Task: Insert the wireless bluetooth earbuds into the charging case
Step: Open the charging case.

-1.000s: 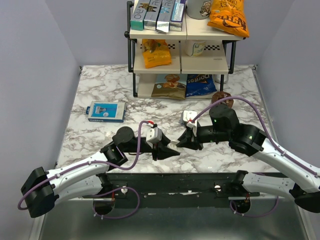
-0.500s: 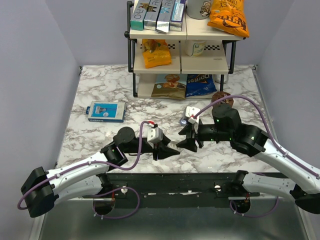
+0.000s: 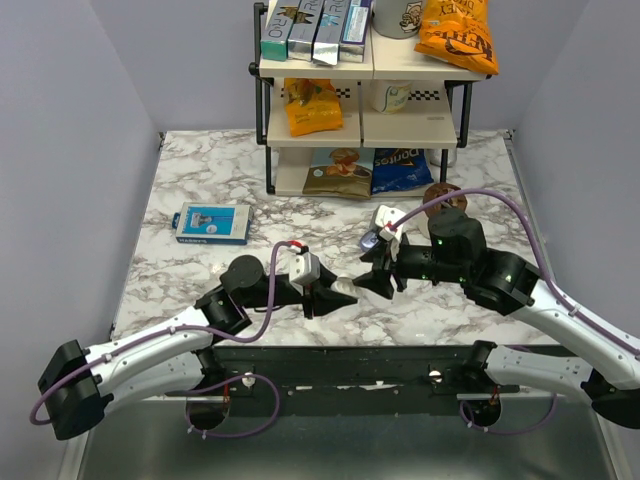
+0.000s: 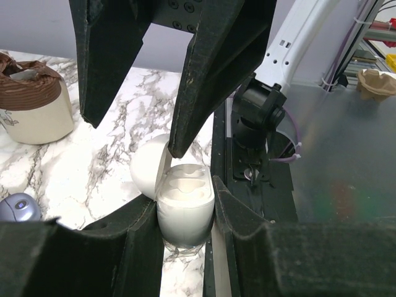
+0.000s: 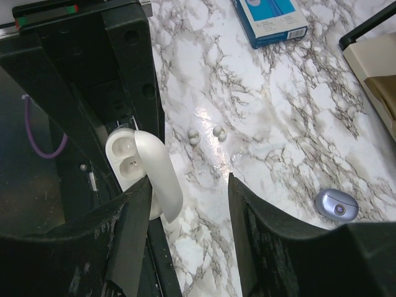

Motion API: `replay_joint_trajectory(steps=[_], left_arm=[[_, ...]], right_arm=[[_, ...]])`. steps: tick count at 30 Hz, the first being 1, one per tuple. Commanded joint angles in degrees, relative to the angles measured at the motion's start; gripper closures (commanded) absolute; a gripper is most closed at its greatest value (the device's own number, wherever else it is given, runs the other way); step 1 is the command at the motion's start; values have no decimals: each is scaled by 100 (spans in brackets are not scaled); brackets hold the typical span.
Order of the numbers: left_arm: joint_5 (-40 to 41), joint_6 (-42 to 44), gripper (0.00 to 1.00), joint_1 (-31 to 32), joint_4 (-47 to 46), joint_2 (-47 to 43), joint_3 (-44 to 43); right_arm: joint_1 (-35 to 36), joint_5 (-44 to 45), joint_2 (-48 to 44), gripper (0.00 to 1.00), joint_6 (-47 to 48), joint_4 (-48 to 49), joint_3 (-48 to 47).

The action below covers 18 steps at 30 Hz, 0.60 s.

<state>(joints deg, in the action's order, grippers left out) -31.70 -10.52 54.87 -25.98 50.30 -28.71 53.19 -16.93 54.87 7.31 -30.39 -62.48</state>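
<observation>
A white charging case [image 4: 184, 207] with its hinged lid [image 4: 150, 167] swung up shows two empty wells [image 5: 127, 158]. My left gripper [image 4: 184, 215] is shut on its body, high above the table's near edge [image 3: 345, 287]. My right gripper [image 5: 187, 185] stands open right in front of it, the raised lid [image 5: 162, 179] beside its left finger and nothing between the jaws. Two tiny pale earbuds [image 5: 194, 137] [image 5: 218, 131] lie side by side on the marble just beyond the case. In the top view the arms hide them.
A shut lavender-blue rounded case [image 5: 337, 205] lies on the marble by the right arm [image 3: 369, 241]. A blue box [image 3: 211, 223] lies at the left, a brown-topped cup [image 4: 34, 105] at the right, a snack rack [image 3: 360, 100] at the back. A black rail [image 4: 250, 154] runs along the near edge.
My right gripper has opened and moved slightly toward the back of the table. The left gripper has kept its hold and shifted a little, and the white case now shows between the two grippers.
</observation>
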Motion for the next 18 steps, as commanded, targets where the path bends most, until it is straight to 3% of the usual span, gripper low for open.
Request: replay_joint_trajectory(steps=[1, 14, 18], left_arm=[[-37, 94, 100, 32, -39, -187, 5], [-91, 208, 100, 120, 31, -469, 120], [313, 287, 100, 120, 329, -504, 85]], right_arm=[[7, 436, 32, 40, -98, 69, -1], [-2, 691, 173, 40, -160, 69, -98], [-2, -88, 7, 39, -81, -36, -212]])
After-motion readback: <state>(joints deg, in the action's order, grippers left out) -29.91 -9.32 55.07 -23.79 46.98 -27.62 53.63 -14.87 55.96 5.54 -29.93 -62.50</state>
